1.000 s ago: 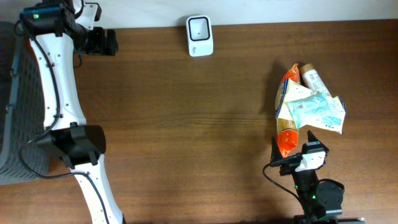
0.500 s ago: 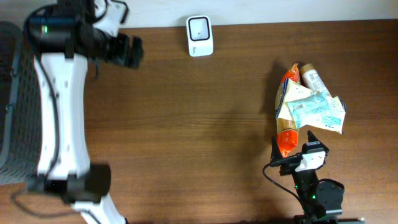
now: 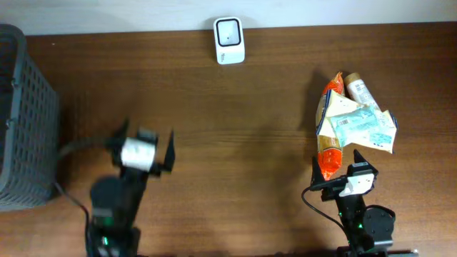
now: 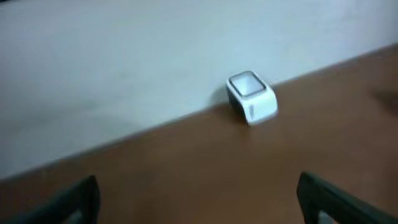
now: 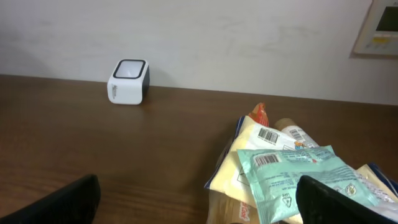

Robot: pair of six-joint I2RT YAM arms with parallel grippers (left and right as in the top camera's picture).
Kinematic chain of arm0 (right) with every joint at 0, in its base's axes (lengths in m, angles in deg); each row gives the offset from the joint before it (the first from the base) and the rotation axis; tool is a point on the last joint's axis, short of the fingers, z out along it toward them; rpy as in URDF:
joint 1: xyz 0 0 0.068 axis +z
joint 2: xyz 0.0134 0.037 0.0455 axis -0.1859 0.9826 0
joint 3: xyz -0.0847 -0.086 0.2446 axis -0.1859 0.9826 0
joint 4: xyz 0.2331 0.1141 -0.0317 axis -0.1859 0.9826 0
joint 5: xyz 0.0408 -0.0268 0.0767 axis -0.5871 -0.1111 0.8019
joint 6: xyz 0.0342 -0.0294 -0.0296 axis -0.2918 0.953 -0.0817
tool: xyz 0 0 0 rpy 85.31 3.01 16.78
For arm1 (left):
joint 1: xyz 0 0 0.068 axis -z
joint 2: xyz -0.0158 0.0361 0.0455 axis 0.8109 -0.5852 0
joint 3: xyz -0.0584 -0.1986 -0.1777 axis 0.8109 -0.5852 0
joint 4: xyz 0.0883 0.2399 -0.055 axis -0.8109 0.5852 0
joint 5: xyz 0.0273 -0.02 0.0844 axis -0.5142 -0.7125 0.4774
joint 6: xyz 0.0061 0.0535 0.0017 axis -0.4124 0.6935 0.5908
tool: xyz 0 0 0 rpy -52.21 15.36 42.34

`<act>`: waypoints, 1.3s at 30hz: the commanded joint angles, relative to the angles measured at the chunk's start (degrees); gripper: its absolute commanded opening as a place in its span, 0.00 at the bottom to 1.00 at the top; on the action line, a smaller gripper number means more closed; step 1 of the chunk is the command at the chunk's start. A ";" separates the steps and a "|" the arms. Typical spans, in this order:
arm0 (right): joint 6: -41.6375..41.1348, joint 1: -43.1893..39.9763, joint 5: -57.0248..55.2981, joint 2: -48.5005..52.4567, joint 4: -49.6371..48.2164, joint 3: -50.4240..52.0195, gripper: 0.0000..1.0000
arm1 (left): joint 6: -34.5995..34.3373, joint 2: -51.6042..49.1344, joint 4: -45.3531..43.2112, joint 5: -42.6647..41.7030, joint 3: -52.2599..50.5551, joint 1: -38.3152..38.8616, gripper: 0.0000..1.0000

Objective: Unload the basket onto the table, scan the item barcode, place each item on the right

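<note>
The teal plastic packet lay just ahead of the right gripper, nearer than the left gripper, both gaping empty.

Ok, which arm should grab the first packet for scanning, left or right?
Right. The right pincer, open, sits just below the pile of packets, facing it. The left pincer, also open and empty, is across the table near the basket, far from them.

Brown wooden table, white scanner at far edge, packet pile right
</note>
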 commanded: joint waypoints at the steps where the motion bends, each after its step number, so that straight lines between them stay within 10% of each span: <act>1: -0.42 0.42 -0.28 -0.39 0.17 0.42 0.99 | 0.74 15.21 -1.18 0.57 -13.11 -0.15 0.99; 11: -0.42 0.42 -0.28 -0.39 0.17 0.42 0.99 | 1.81 39.60 17.77 6.47 -20.33 -0.15 0.99; 39: -0.42 0.42 -0.28 -0.37 0.15 0.42 0.99 | 1.79 39.54 17.86 6.45 -20.33 -0.15 0.99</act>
